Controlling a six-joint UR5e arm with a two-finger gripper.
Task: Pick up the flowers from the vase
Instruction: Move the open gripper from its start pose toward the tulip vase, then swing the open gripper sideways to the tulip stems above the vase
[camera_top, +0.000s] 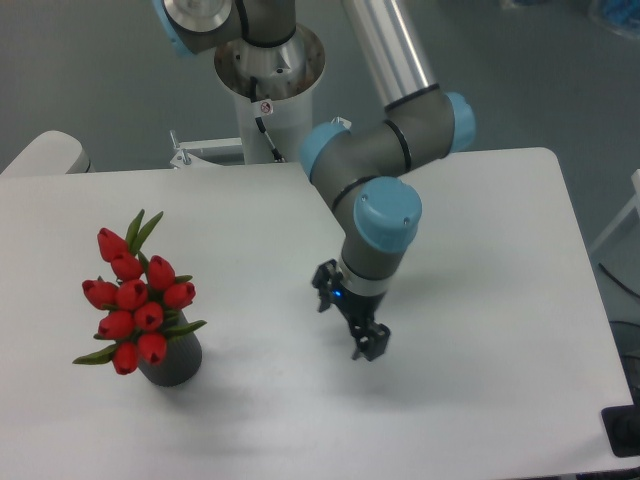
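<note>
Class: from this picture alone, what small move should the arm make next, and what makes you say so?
Probably carry the gripper further left toward the flowers. They sit untouched in the vase near the table's left edge, and bare tabletop separates the gripper from them. The jaws are open.

Matt grey vase (172, 364), smooth white table (480, 400)
</note>
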